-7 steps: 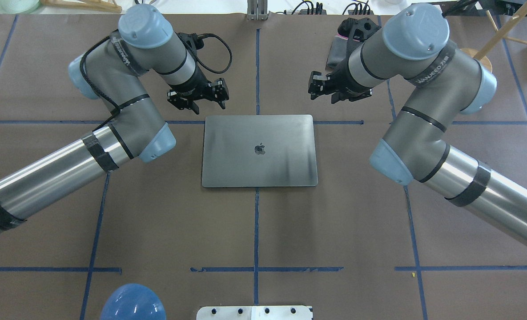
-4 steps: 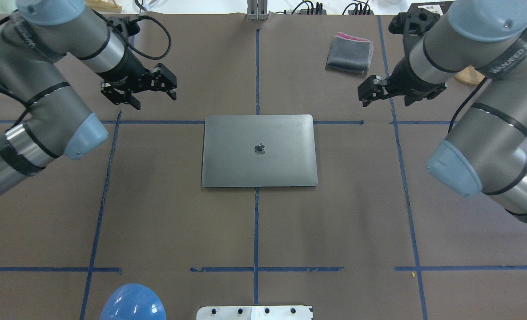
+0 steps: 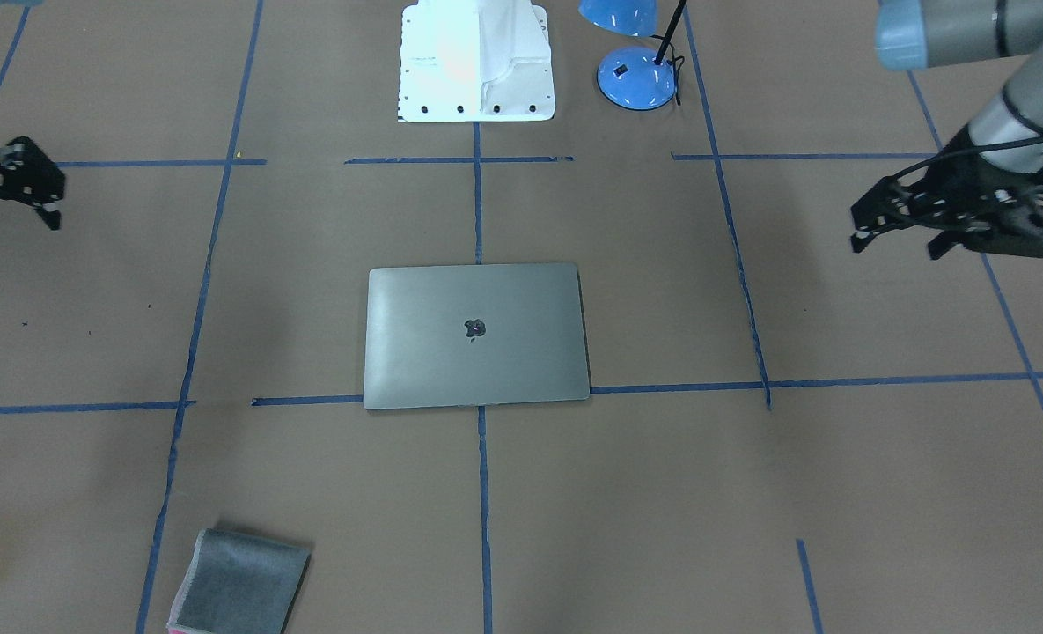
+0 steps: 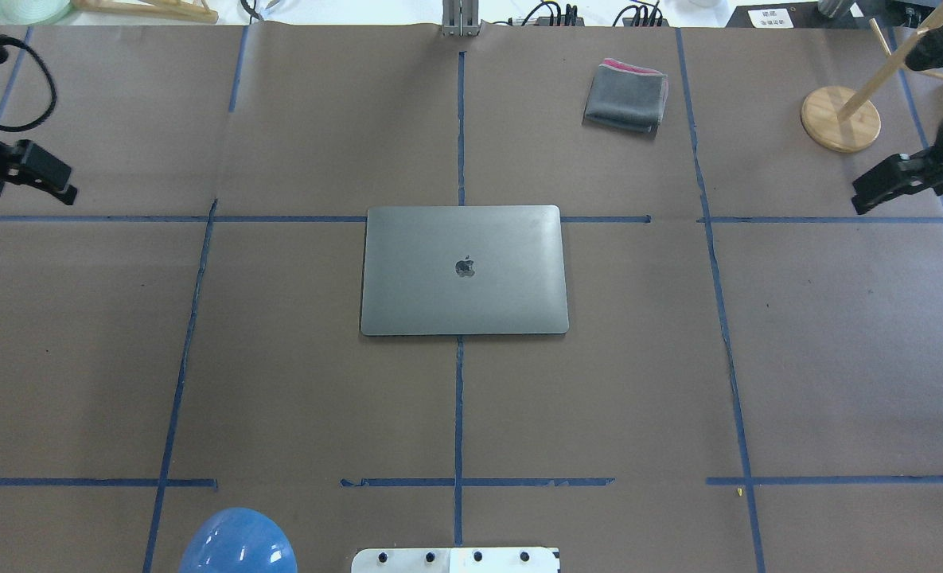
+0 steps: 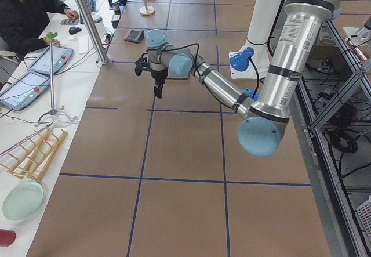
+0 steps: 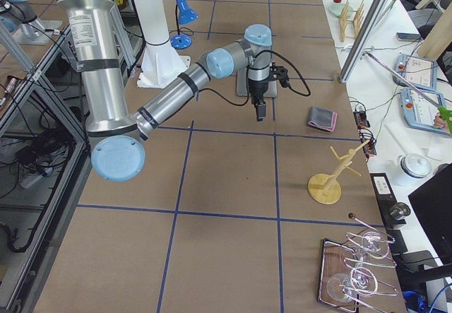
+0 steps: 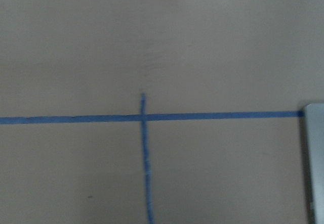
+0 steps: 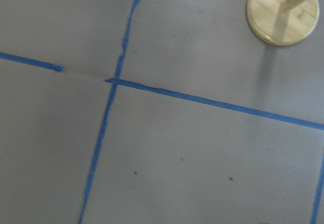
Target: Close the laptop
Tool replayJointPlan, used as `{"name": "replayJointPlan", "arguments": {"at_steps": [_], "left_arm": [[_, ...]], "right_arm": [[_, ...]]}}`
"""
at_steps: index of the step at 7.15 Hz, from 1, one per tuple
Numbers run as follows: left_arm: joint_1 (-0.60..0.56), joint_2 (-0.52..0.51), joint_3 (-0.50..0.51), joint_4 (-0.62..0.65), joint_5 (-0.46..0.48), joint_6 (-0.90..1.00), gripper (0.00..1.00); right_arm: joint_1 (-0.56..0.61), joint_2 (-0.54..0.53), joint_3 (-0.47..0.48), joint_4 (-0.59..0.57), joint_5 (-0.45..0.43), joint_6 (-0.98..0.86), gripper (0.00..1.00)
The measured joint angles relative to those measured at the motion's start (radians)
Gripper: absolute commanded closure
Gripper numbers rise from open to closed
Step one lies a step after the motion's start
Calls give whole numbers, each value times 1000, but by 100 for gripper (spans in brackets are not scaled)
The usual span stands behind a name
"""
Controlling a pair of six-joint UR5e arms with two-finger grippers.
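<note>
The left claw [image 3: 895, 239] hangs above the table [image 4: 280, 382] well out from the laptop's [image 4: 463, 270] left short edge, its two fingers standing apart and gripping nothing. Its wrist camera catches only a sliver of the laptop's grey edge at the border of its view.

At the centre, the laptop lies flat on the table with its lid down and the dark logo facing up. Its long axis runs side to side, so one short edge points at each arm. No gap shows between lid and base from above, and the closing looks done.

A folded grey cloth [image 4: 626, 95] sits beyond the laptop's far right corner, clear of it.

The right claw [image 4: 869, 191] hovers well out from the laptop's right short edge and carries nothing, its fingers parted.

Neither claw is plainly the nearer. Each stands far off to its own side of the laptop and toward its far long edge, and neither touches it. Any further push on the lid would mean a long reach inward for either arm.
</note>
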State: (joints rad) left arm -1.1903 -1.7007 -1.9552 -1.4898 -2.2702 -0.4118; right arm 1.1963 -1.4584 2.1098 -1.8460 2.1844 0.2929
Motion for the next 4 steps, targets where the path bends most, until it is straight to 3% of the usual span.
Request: {"name": "replayJointPlan", "arguments": {"at_steps": [2,4], "left_arm": [[-168,143,37,10,-21,254,0],[-296,201,130,11,-80,415,0]], "right_arm": [[233,-92,-133,-1,152,-358,0],[392,-116,-287,-1,207,-579,0]]}}
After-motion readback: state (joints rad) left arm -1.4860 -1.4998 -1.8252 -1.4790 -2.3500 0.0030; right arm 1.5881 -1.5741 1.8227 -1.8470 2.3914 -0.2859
